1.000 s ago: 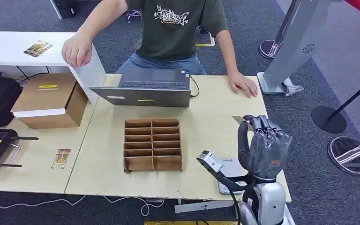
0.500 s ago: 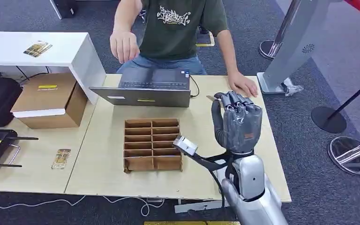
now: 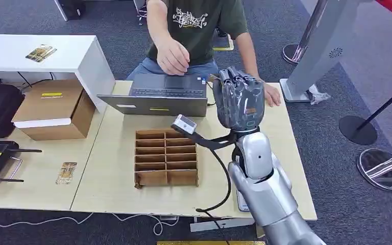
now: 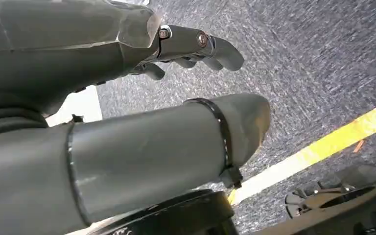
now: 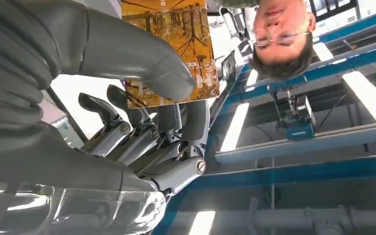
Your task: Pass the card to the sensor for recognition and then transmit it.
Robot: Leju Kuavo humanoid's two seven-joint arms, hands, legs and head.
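Right hand (image 3: 239, 104): raised above far right part of table (image 3: 112, 173), back of hand toward camera, just near of person's (image 3: 194, 30) side. Thumb and fingers (image 5: 142, 127) pinching card (image 5: 176, 54); gold-brown printed face with tree pattern seen in right wrist view; one corner of card (image 3: 214, 78) peeking past far left of fingertips in head view.

Left hand (image 4: 127, 122): hanging over dark carpet with yellow floor line (image 4: 323, 147); nothing held, thumb and fingers apart, fingers lightly curled.

Cardboard divider tray (image 3: 166, 157): centre of table, two columns of slots, left of right arm.

Laptop (image 3: 158, 95): far side of table, open, person's hand (image 3: 172, 56) above keyboard; other hand of person (image 3: 271, 95) resting on table at far right.

Second card (image 3: 67, 172): flat on table, near left. Cardboard box (image 3: 56, 108): far left. White shelf (image 3: 35, 53) with more cards (image 3: 41, 52): far left.
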